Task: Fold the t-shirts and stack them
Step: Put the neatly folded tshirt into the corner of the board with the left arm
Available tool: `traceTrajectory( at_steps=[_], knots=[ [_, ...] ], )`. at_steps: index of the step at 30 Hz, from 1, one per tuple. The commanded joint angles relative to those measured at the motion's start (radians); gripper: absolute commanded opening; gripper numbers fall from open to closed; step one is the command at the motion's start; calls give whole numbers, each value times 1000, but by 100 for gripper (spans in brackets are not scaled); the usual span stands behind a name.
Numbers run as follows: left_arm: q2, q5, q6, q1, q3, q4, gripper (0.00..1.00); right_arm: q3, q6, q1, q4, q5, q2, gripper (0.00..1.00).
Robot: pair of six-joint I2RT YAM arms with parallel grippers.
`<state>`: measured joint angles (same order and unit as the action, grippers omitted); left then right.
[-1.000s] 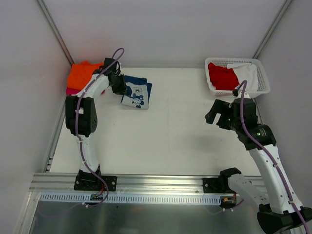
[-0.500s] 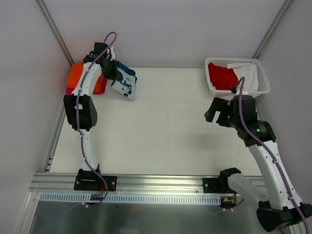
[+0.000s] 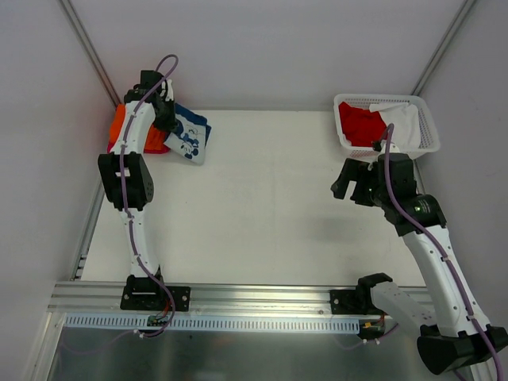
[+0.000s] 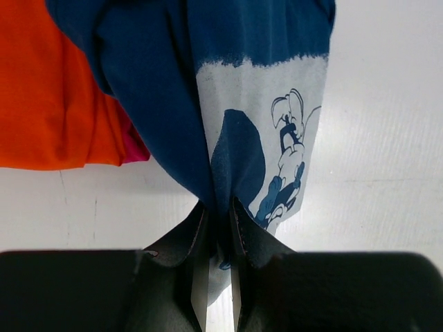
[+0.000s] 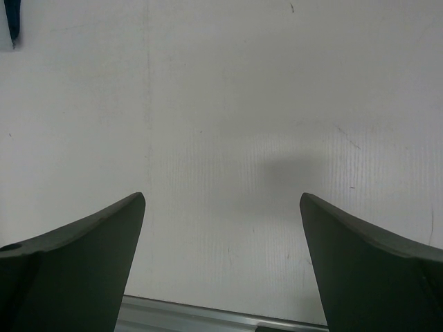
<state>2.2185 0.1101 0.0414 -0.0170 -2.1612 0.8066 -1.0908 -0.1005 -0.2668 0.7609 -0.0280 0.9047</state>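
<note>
My left gripper [image 3: 164, 116] is shut on the folded navy blue t-shirt [image 3: 189, 133], which has a white cartoon print, and holds it at the back left. In the left wrist view the gripper [image 4: 219, 211] pinches the navy cloth [image 4: 152, 83], which hangs beside the orange t-shirt [image 4: 48, 97]. A strip of the magenta-pink t-shirt [image 4: 136, 149] shows under the orange one. The orange t-shirt [image 3: 121, 123] lies in the back left corner. My right gripper [image 3: 343, 184] is open and empty over bare table [image 5: 221, 200]. The red t-shirt [image 3: 361, 125] and the white t-shirt [image 3: 403, 119] lie in the basket.
A white plastic lattice basket [image 3: 429, 131] stands at the back right. White walls with metal rails close the table on the left, back and right. An aluminium rail [image 3: 262, 298] runs along the near edge.
My left gripper has carried the navy t-shirt left and back, from the table to the edge of the orange stack. The right arm has shifted slightly.
</note>
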Motion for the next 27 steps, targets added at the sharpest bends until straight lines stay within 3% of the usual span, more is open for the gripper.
traceTrajectory(
  at_steps=[1, 8, 13, 27],
  knots=[
    [15, -21, -15, -37, -57, -1, 0, 40, 12, 9, -35, 52, -7, 100],
    [62, -55, -57, -47, -127, -1, 0, 101, -10, 11, -84, 89, 3, 100],
    [67, 13, -60, -69, -176, -1, 0, 132, -16, 9, -113, 102, 17, 99],
    [67, -104, -107, -90, -305, -20, 0, 193, -28, 8, -181, 111, 49, 99]
  ],
)
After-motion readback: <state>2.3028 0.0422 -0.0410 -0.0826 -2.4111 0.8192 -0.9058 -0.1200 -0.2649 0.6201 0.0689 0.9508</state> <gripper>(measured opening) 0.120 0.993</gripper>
